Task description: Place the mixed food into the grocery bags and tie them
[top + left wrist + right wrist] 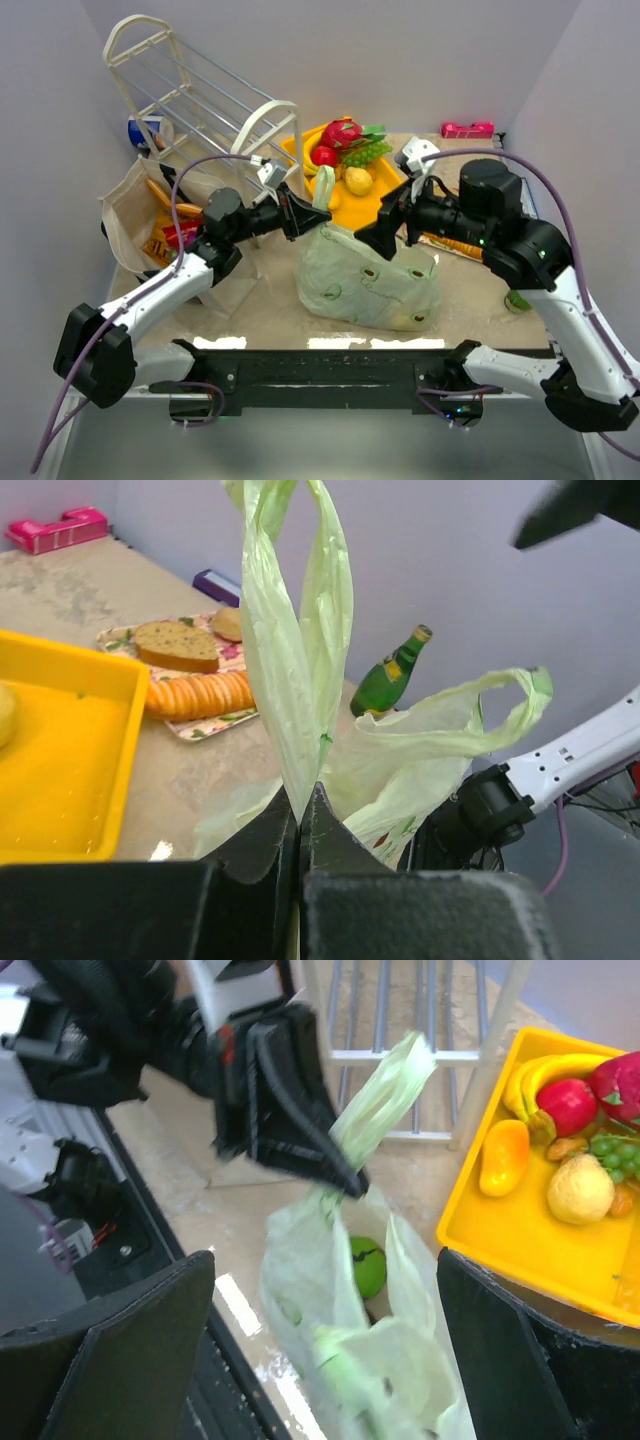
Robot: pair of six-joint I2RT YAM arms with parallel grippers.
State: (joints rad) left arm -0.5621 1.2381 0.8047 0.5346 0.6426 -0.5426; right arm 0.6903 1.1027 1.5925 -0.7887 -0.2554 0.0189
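Note:
The pale-green plastic bag [365, 280] stands at the table's middle. My left gripper [300, 215] is shut on one loop handle [323, 195] and holds it stretched upward; in the left wrist view the jaws [300, 795] pinch that handle [295, 680], and the other handle [470, 715] hangs loose. My right gripper [378, 238] is open, hovering over the bag's mouth [322, 1260]. A green apple [366, 1265] lies inside the bag. The beige tote [135, 200] at the left holds orange and red packets [170, 230]. Toy fruits [345, 150] lie in the yellow tray [350, 210].
A white wire rack [200, 100] leans behind the tote. A green bottle [517, 300] stands at the right edge. A plate of bread and crackers [190, 680] lies beyond the bag. A pink object [467, 129] sits at the back right.

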